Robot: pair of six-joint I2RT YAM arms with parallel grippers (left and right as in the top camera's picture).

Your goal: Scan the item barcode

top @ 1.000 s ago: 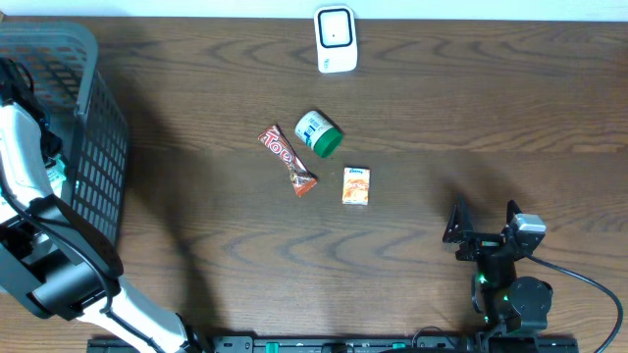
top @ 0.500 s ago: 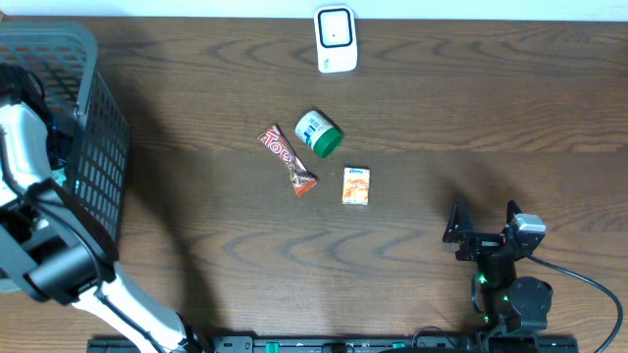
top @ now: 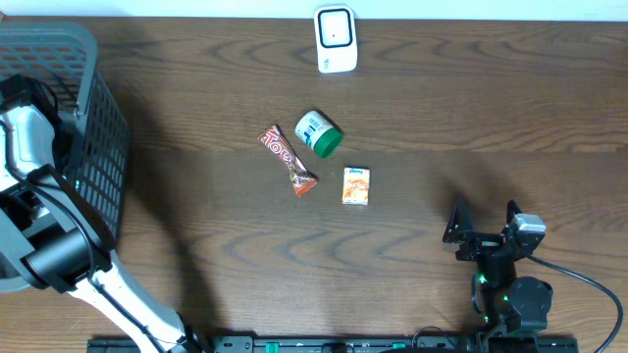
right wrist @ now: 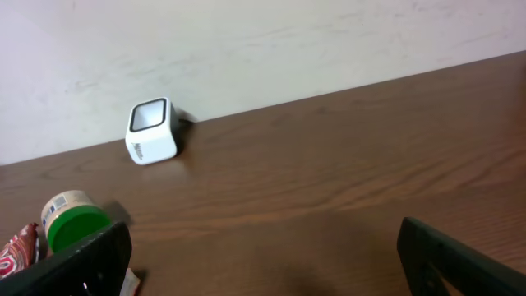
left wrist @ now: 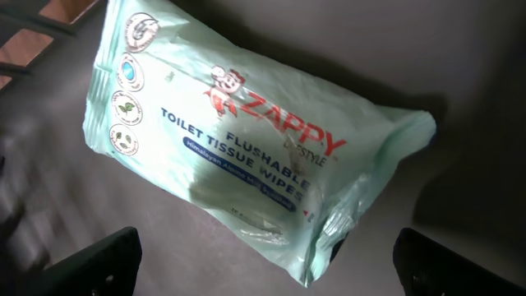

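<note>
A pale green pack of flushable toilet tissue wipes (left wrist: 246, 140) lies on the dark floor of the grey basket (top: 98, 127) at the table's left. My left gripper (left wrist: 263, 251) hovers over the pack, open, its black fingertips (left wrist: 111, 263) wide on either side and not touching it. The white barcode scanner (top: 335, 39) stands at the table's far edge, also seen as the scanner (right wrist: 152, 131) from the right wrist. My right gripper (top: 484, 230) rests open near the front right, with nothing between its fingers.
A candy bar (top: 287, 159), a green-lidded can (top: 319, 133) and a small orange box (top: 356, 185) lie mid-table. The basket's mesh walls surround my left arm (top: 25, 147). A wall runs behind the scanner.
My left arm has shifted slightly inside the basket. The right arm and the items on the table have not moved.
</note>
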